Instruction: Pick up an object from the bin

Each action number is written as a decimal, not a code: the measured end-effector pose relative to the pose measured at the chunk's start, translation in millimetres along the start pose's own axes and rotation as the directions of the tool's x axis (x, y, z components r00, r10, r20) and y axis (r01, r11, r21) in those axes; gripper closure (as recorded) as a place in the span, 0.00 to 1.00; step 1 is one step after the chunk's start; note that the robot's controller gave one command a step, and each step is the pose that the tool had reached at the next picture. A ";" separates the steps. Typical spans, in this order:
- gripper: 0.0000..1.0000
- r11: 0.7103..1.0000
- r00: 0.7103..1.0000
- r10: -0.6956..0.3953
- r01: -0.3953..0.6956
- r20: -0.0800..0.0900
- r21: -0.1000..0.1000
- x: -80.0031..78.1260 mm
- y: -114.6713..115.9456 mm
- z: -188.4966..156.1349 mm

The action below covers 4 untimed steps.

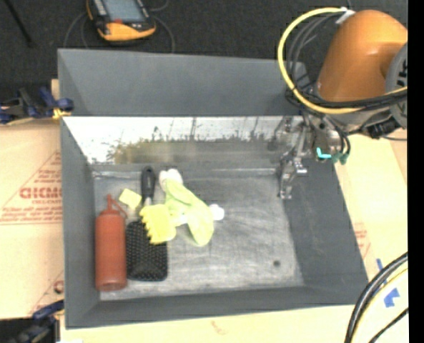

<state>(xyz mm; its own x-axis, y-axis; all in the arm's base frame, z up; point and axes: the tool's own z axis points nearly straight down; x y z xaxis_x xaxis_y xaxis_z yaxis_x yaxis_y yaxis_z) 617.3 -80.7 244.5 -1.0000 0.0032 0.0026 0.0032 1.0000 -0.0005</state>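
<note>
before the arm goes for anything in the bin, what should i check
1. Gripper over bare floor at the right of the bin, touching no thing: ok.
2. Floor between gripper and the heap at left free: ok.
3. Red bottle lying flat at the heap's left edge, uncovered: ok.
4. Black brush apart from the bottle: cannot tell.
5. Brush free to lift alone: not ok, a yellow piece lies on it.

The bin (197, 84) is grey, its back wall flecked with dark marks. Inside: a red bottle (110, 252), a black brush (146, 252) with dotted head, pale yellow-green cloth (190, 209).
</note>
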 end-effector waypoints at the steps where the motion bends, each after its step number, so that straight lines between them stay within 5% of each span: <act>1: 0.00 1.000 1.000 -0.001 0.001 0.008 0.002 -1.4 0.0 -4.4; 2: 0.00 1.000 1.000 0.000 0.000 0.009 0.002 -1.4 0.7 -2.8; 3: 0.00 0.996 0.996 -0.087 0.087 0.002 0.001 -11.5 11.7 38.4; 4: 0.00 0.955 0.955 -0.296 0.296 0.012 0.004 -21.1 33.2 63.5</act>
<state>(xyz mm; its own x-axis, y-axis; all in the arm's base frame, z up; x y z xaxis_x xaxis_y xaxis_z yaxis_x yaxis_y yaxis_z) 638.3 -47.5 180.9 -0.9560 -0.2933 -0.0094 -0.2932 0.9560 -0.0041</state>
